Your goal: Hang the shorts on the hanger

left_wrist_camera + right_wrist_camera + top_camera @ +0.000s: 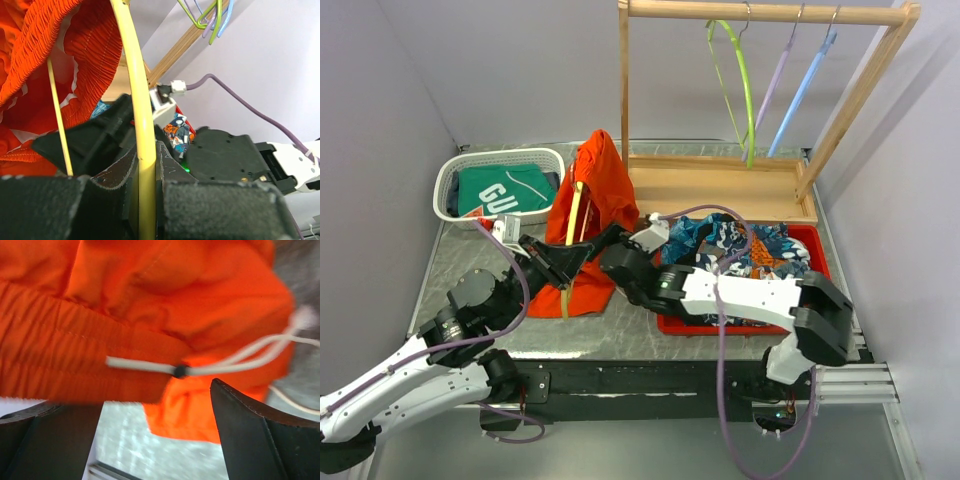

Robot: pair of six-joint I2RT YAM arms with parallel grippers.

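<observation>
Two arms at the shorts [600, 185], half-draped on the hanger [575, 210] over the table [450, 262].
Left jaws clamped on the hanger; right jaws apart at the waistband [75, 360]. Advise: pinch elastic clear of drawstring [145, 366], pull down evenly, hanger held steady.

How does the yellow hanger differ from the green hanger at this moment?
The yellow hanger is clamped in the left gripper, while the green hanger hangs by its hook from the wooden rack. The yellow hanger has the orange shorts draped over it, while the green hanger is bare. Both are thin, curved hangers.
</observation>
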